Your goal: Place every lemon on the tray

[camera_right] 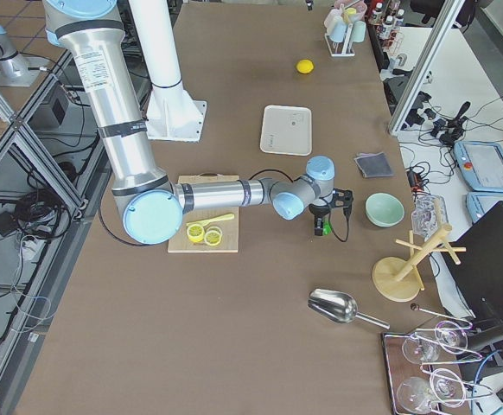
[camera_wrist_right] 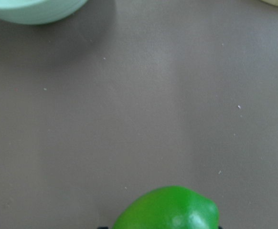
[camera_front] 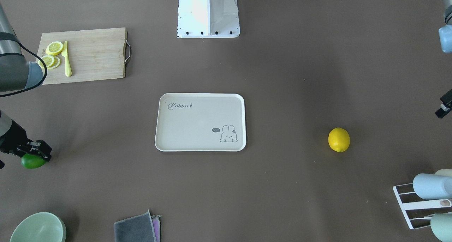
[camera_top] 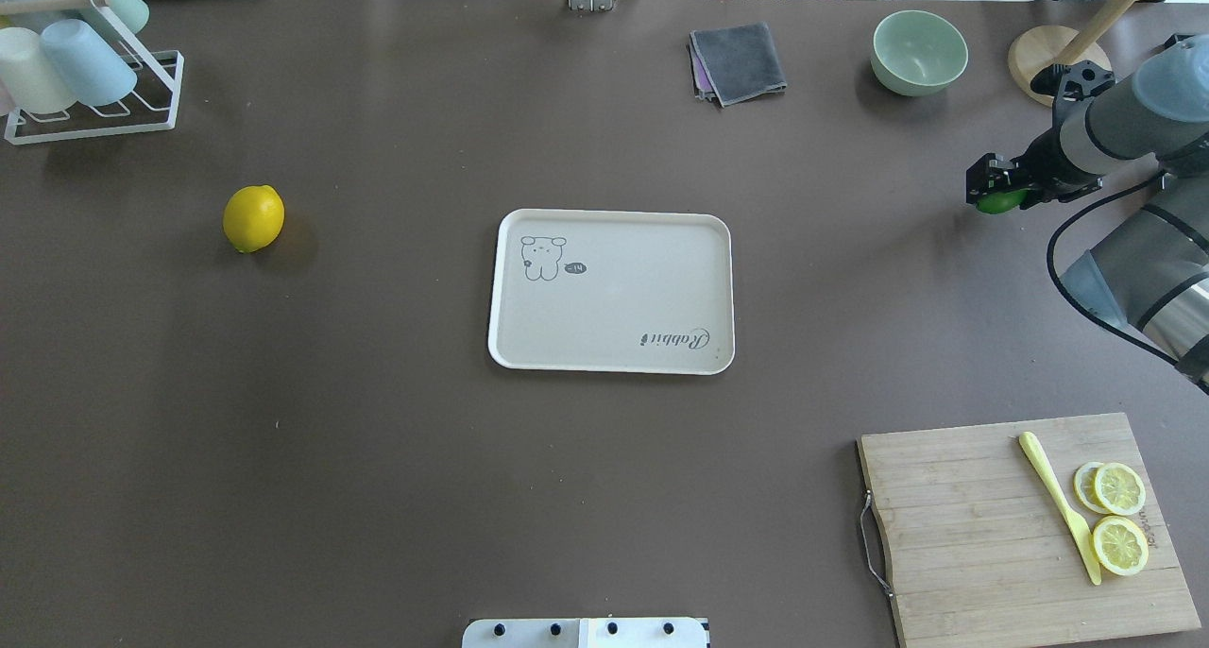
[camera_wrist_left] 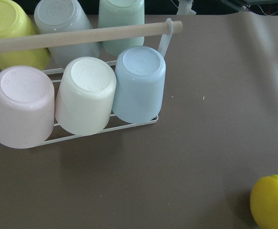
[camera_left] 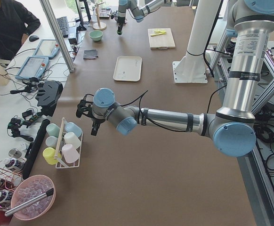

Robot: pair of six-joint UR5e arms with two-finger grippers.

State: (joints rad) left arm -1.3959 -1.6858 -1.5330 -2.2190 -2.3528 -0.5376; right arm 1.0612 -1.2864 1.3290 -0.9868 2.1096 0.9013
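The bright yellow lemon (camera_front: 339, 139) lies on the table, far from the tray; it also shows in the overhead view (camera_top: 253, 218) and at the lower right of the left wrist view (camera_wrist_left: 272, 202). The cream "Rabbit" tray (camera_front: 176, 129) sits empty mid-table (camera_top: 614, 251). My right gripper (camera_front: 37, 153) is closed around the dark green lemon (camera_front: 31, 162), off to the tray's side (camera_top: 999, 200); the lemon fills the bottom of the right wrist view (camera_wrist_right: 170, 210). My left gripper (camera_front: 444, 108) hovers near the cup rack and is open.
A wooden cutting board (camera_top: 982, 535) holds lemon slices (camera_top: 1119, 516) and a yellow knife (camera_top: 1058, 506). A green bowl (camera_top: 919, 51), a grey cloth (camera_top: 739, 62) and a wooden stand (camera_top: 1048, 58) lie near the right gripper. A white cup rack (camera_top: 76, 72) stands near the yellow lemon.
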